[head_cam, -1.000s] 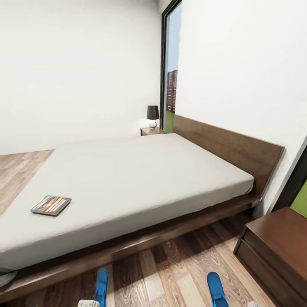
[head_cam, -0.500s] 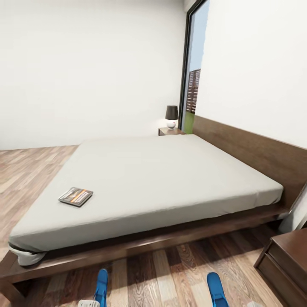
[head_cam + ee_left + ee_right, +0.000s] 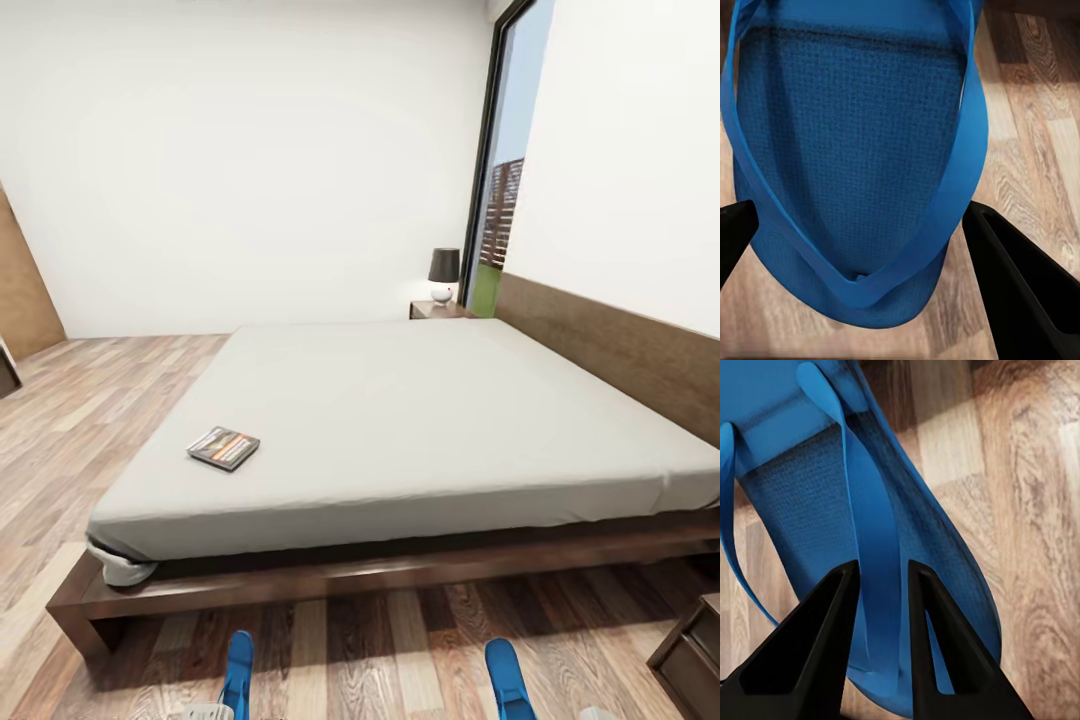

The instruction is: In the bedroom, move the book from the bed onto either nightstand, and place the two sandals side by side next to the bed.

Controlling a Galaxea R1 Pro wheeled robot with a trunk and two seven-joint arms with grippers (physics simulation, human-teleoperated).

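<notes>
Lying flat near the foot-end corner of the light-grey mattress, the book (image 3: 223,448) rests on the bed (image 3: 420,420), well apart from the far nightstand (image 3: 437,310) with its lamp (image 3: 443,275). Two blue sandals show at the head view's lower edge above the wood floor (image 3: 90,420). The left pincer (image 3: 862,247) stands wide, its dark fingers either side of the left sandal (image 3: 847,150); it holds the sandal above the floor. The right pincer (image 3: 881,585) is clenched on the right sandal's (image 3: 817,502) strap (image 3: 877,577).
</notes>
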